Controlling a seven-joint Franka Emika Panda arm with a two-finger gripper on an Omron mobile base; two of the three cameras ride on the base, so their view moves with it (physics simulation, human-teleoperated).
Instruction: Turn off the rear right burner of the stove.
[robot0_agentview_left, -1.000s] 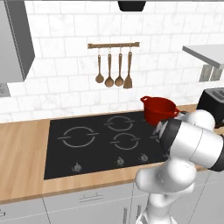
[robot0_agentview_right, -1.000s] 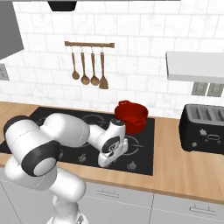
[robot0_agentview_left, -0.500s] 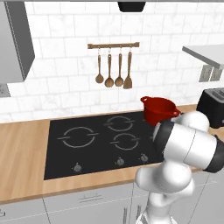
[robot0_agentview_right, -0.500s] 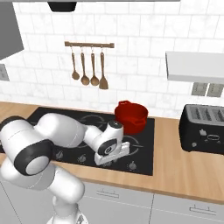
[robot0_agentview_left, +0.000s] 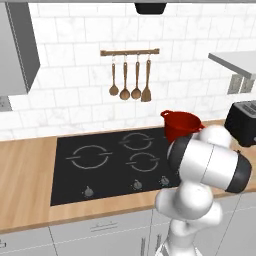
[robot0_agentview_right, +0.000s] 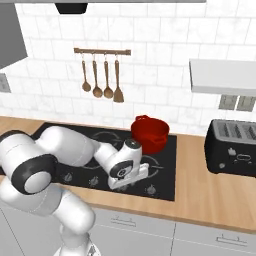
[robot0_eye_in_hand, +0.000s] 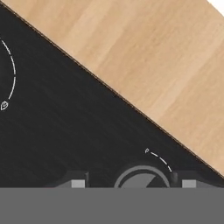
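The gripper (robot0_agentview_right: 131, 176) had sunk lower onto the stove (robot0_agentview_left: 100, 172), lower middle of frame; its jaws stood parted around a grey knob (robot0_eye_in_hand: 141, 178), so turning looked imminent.

Both base views share the stove (robot0_agentview_left: 100, 165); hand view looks down close.

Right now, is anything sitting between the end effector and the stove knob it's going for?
Nothing visible. In the hand view the knob sits directly between the two fingertips, with only bare black stove glass around it. The red pot stands farther back.
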